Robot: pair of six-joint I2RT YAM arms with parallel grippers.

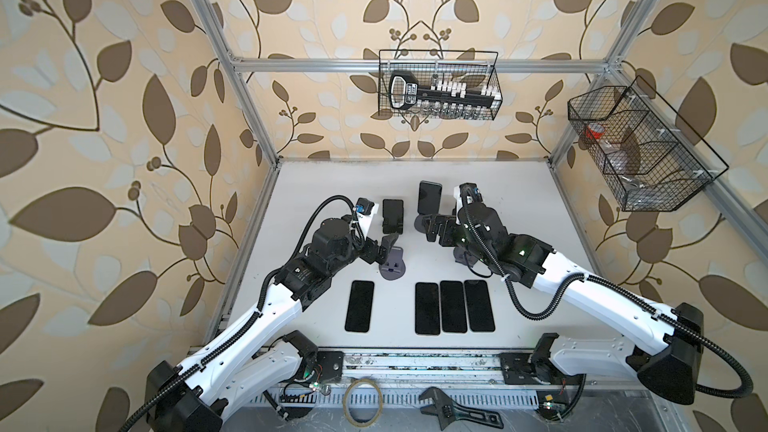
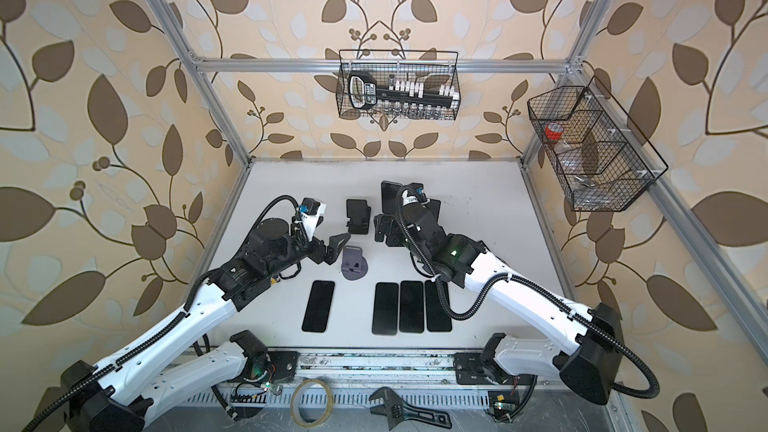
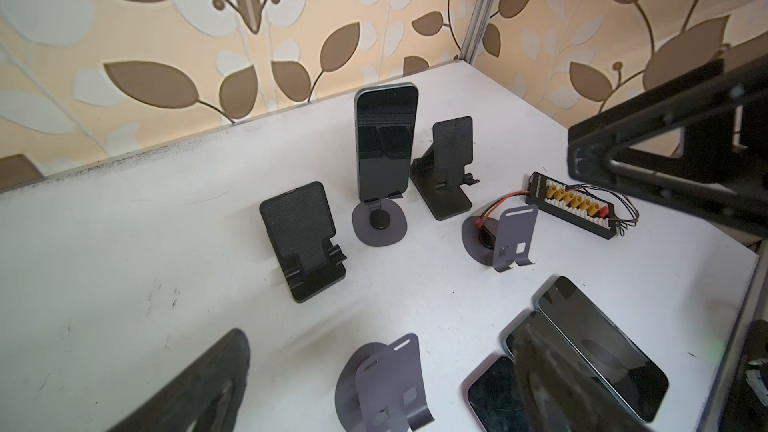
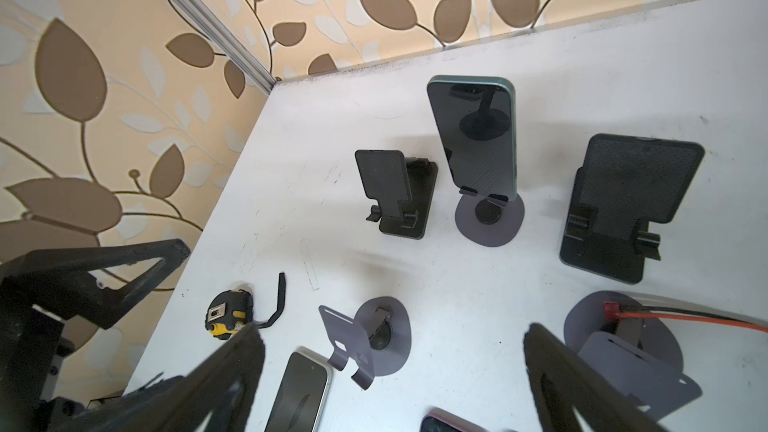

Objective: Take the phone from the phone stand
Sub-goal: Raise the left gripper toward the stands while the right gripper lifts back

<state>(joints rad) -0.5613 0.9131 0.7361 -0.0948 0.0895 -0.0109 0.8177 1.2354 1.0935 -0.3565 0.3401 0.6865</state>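
A dark phone (image 1: 429, 196) (image 2: 392, 196) stands upright on a grey round-based phone stand (image 3: 379, 226) (image 4: 489, 218) at the back middle of the white table. The wrist views show the phone (image 3: 385, 143) (image 4: 473, 139) resting in the stand's two small hooks. My right gripper (image 1: 433, 228) (image 4: 392, 330) hovers open just in front of the stand, holding nothing. My left gripper (image 1: 384, 250) (image 3: 378, 336) is open too, further to the front left, above an empty grey stand (image 1: 392, 268) (image 3: 384, 384).
Empty black folding stands (image 1: 392, 216) (image 4: 631, 205) flank the phone. Several phones lie flat near the front (image 1: 359, 305) (image 1: 453, 311). Another grey stand (image 4: 623, 342), a connector board (image 3: 569, 205) and a tape measure (image 4: 226, 311) sit on the table. Wire baskets (image 1: 440, 85) (image 1: 640, 147) hang above.
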